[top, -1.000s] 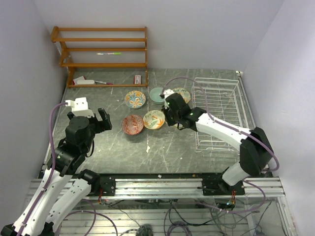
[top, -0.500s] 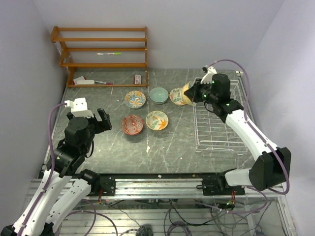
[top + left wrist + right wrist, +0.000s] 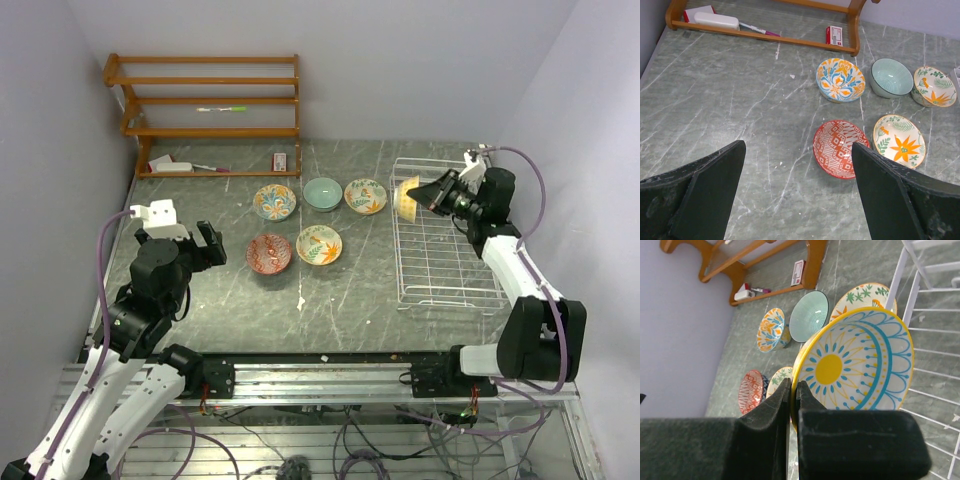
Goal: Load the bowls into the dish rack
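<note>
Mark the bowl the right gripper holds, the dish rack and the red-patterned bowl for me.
yellow-rimmed bowl (image 3: 852,367), right wrist view, painted inside centre.
dish rack (image 3: 440,250), top external view, bare floor grid.
red-patterned bowl (image 3: 840,148), left wrist view, inside centre.

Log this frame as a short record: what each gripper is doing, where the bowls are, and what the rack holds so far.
left gripper: open, empty, above the table
right gripper: shut on the rim of the yellow-rimmed bowl
held bowl position: tipped on edge at the far left corner of the rack
rack contents: no bowl resting inside yet
bowls on table: five; teal bowl, red bowl, blue-and-orange bowl, far flower bowl, near flower bowl
</note>
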`<state>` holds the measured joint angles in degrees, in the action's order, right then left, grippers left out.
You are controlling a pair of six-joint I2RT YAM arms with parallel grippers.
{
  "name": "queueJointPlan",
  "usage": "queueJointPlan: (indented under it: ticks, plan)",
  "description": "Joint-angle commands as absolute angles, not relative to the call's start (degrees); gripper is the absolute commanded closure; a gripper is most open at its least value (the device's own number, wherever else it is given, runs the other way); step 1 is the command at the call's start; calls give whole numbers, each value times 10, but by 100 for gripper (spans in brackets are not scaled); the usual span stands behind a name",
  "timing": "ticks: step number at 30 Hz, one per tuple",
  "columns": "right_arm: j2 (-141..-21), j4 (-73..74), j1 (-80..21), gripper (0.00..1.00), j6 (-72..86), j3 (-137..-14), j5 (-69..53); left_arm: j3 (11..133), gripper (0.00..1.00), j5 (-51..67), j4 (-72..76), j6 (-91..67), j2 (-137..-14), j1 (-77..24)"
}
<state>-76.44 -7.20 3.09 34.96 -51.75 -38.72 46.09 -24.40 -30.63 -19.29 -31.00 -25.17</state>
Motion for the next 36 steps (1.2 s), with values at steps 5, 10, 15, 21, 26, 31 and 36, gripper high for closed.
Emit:
queueJointPlan:
  ticks: [5,10,15,21,26,31,36]
  plan:
    - [-805,-237,92,100,459,-463,-506,459,2,-243,-290,-189,-309,-246]
    - [-832,-289,125,100,492,-434,-522,457,2,-244,-290,-189,-307,-246]
    - [-865,-348,151,100,531,-404,-542,459,2,-243,-290,-189,-311,-246]
    - [-883,-351,159,100,531,-389,-540,458,2,-242,-289,-189,-310,-246]
    - [-890,-350,172,100,534,-370,-525,458,2,-243,-290,-188,-309,-246]
    - [-910,-415,199,100,582,-330,-542,458,2,-240,-289,-187,-311,-246]
    - [-911,-422,213,86,586,-308,-538,457,2,-237,-289,-187,-315,-246]
